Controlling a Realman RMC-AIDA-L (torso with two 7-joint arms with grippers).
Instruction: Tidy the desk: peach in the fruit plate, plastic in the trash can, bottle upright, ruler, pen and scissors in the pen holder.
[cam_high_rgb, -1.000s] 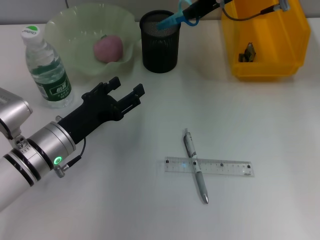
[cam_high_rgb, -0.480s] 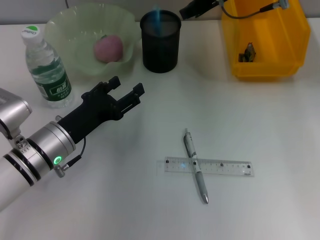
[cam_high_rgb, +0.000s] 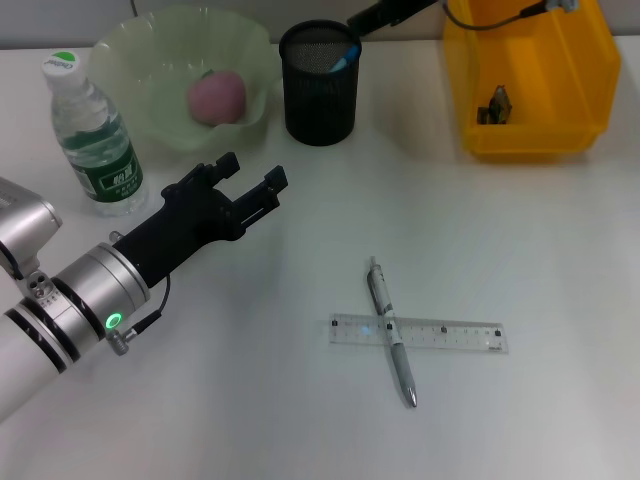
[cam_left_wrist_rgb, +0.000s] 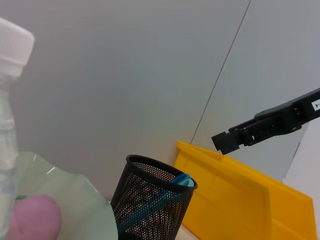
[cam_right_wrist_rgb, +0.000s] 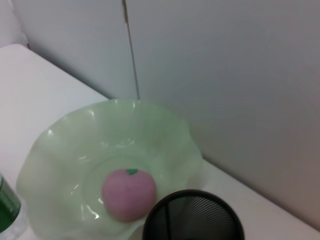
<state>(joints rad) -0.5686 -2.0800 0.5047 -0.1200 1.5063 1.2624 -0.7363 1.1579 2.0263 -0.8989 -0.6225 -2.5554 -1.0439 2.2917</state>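
The blue-handled scissors (cam_high_rgb: 344, 55) (cam_left_wrist_rgb: 179, 182) stand inside the black mesh pen holder (cam_high_rgb: 319, 90) (cam_left_wrist_rgb: 150, 205) (cam_right_wrist_rgb: 192, 220). Just above and right of the holder's rim, my right gripper (cam_high_rgb: 372, 15) (cam_left_wrist_rgb: 265, 125) is open and holds nothing. A pen (cam_high_rgb: 392, 335) lies across a clear ruler (cam_high_rgb: 440, 334) on the table's near middle. The pink peach (cam_high_rgb: 216, 98) (cam_right_wrist_rgb: 128, 194) rests in the green fruit plate (cam_high_rgb: 140, 60) (cam_right_wrist_rgb: 60, 150). The bottle (cam_high_rgb: 95, 140) stands upright at the left. My left gripper (cam_high_rgb: 256, 170) hovers open and empty, in front of the plate.
A yellow bin (cam_high_rgb: 530, 120) (cam_left_wrist_rgb: 240, 200) stands at the back right with a small dark object (cam_high_rgb: 496, 104) in it. A black cable (cam_high_rgb: 490, 35) runs over the bin's rim. A grey wall rises behind the table.
The right gripper let go of the scissors; they dropped into the pen holder, and the gripper drew slightly back. The left arm has not moved.
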